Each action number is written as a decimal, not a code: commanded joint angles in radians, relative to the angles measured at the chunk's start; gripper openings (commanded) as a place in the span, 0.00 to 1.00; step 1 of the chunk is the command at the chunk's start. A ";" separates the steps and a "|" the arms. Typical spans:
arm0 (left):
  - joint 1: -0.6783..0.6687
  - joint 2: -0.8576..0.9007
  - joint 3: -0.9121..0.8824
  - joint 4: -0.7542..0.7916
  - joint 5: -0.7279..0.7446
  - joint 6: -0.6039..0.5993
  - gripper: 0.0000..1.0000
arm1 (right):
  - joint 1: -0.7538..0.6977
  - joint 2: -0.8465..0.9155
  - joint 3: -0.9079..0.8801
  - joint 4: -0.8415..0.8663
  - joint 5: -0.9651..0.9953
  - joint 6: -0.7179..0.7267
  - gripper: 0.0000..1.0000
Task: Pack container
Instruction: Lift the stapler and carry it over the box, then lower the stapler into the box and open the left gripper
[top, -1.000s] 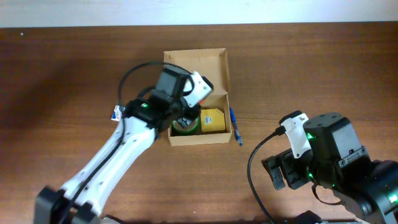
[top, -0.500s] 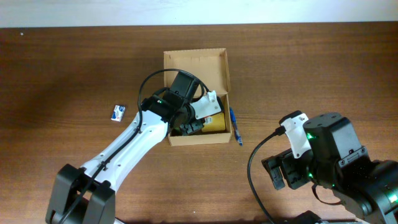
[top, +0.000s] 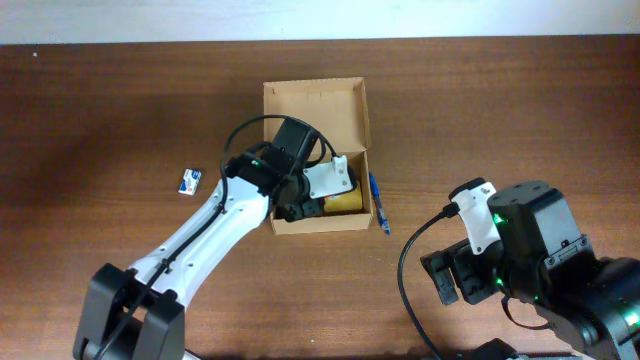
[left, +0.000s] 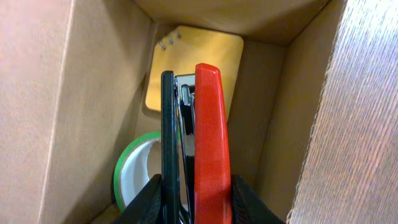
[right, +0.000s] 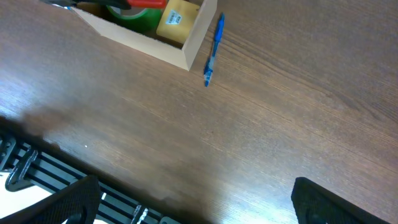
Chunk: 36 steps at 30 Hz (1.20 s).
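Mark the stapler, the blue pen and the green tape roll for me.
stapler (left: 208, 143), left wrist view, red top cover.
blue pen (top: 378, 203), overhead view, mid-barrel.
green tape roll (left: 135, 174), left wrist view, pale inner side.

Overhead: left arm (top: 215, 225) covers the 6 o'clock half of the box (top: 312, 105). Packet (top: 190, 181) at the box's 9 o'clock: print too small to read.
Left wrist: stapler (left: 208, 143) cut off at the bottom edge; tape roll (left: 134, 171) half hidden behind it.
Right wrist: box cut by the top edge.
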 joint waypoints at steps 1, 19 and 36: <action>0.021 0.018 0.021 -0.013 0.021 0.024 0.02 | -0.005 0.000 0.000 0.003 -0.010 -0.004 0.99; 0.028 0.055 0.021 -0.063 0.055 0.072 0.02 | -0.005 0.000 0.000 0.003 -0.010 -0.004 0.99; 0.028 0.103 0.021 -0.059 0.039 0.072 0.05 | -0.005 0.000 0.000 0.003 -0.010 -0.004 0.99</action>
